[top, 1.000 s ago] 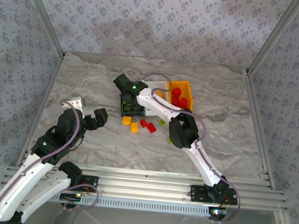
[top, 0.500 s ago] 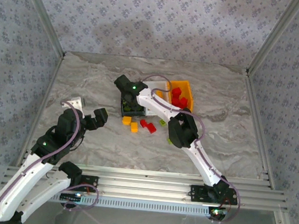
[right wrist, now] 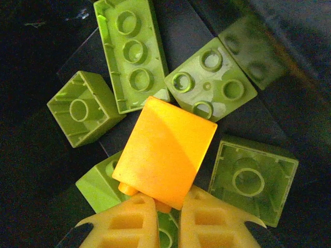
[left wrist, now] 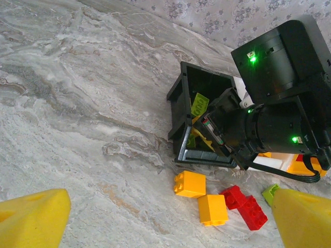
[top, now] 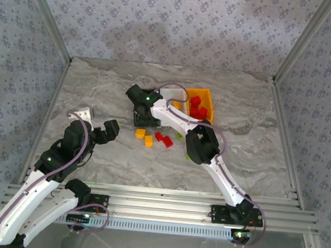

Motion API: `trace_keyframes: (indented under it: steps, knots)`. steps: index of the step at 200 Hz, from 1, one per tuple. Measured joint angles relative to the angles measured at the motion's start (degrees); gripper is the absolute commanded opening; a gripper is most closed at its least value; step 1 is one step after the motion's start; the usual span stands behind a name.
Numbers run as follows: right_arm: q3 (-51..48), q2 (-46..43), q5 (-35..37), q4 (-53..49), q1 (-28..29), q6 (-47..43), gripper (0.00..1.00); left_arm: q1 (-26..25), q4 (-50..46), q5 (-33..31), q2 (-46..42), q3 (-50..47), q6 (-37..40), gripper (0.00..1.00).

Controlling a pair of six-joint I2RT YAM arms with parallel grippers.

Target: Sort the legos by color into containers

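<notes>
Shows right pincer (right wrist: 173, 222) clamped on orange brick (right wrist: 165, 152) inside black bin (left wrist: 178, 119), centre frame, among green bricks (right wrist: 132, 51). Shows left pincer (left wrist: 168, 219) apart, tips in bottom corners. Risks dropping orange among green through thin edge grip.

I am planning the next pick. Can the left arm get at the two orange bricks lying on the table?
Probably yes: the orange bricks lie on bare table before the open left gripper, while the right gripper sits in the black bin behind them.
</notes>
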Motion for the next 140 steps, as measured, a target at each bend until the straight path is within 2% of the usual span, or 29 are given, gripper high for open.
trace_keyframes:
  steps: [74,140]
  knots:
    - [-4.6,-3.3,2.4,3.1,0.9,-5.0,0.0,0.0,0.0,0.0,0.0,0.0,-0.1,1.0]
    - [-14.2,-14.4,3.8,8.4,2.1,-9.0,0.0,0.0,0.0,0.0,0.0,0.0,-0.1,1.0]
